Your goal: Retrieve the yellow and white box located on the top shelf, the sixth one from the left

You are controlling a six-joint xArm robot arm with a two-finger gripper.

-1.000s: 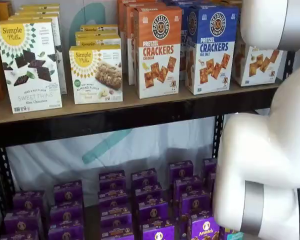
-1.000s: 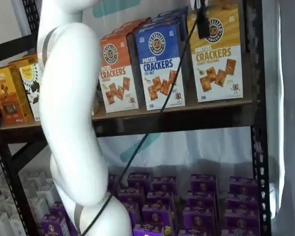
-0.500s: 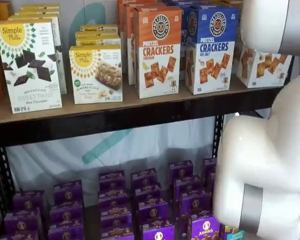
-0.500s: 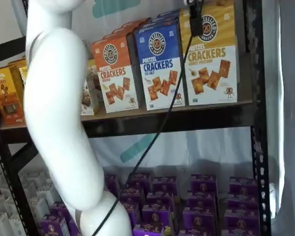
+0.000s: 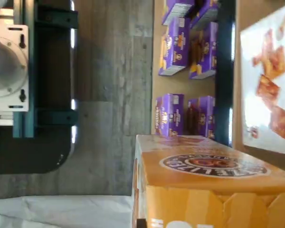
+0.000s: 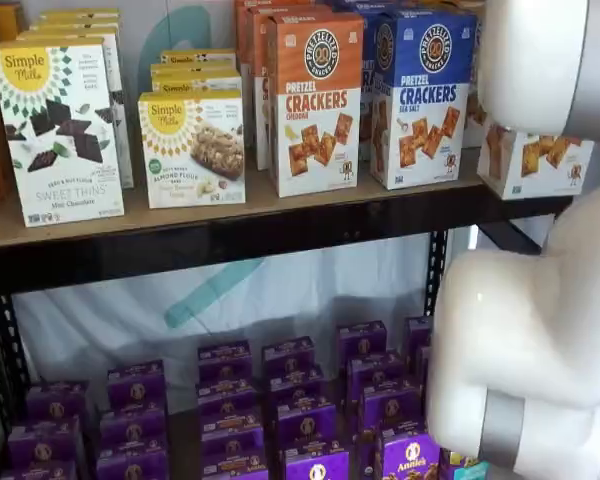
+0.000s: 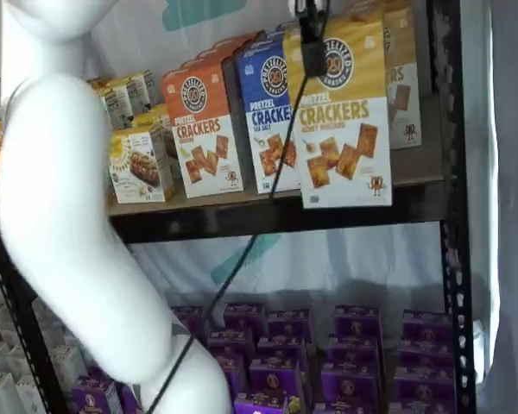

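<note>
hand (image 7: 312, 39): clenched on the box (image 7: 344, 121) from above
change: box has come forward, now hanging off the top shelf (image 7: 242, 216)
meaning: retrieval nearly complete

The pincer (image 7: 312, 39) holds the yellow and white box (image 7: 344, 121) clear of the top shelf (image 7: 268, 211).

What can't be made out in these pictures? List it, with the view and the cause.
- hand: in a shelf view, the top edge cuts it off; only one black finger shows
- yellow and white box: in a shelf view, the white arm hides its upper part
- wrist view: the box's small print is blurred
</note>
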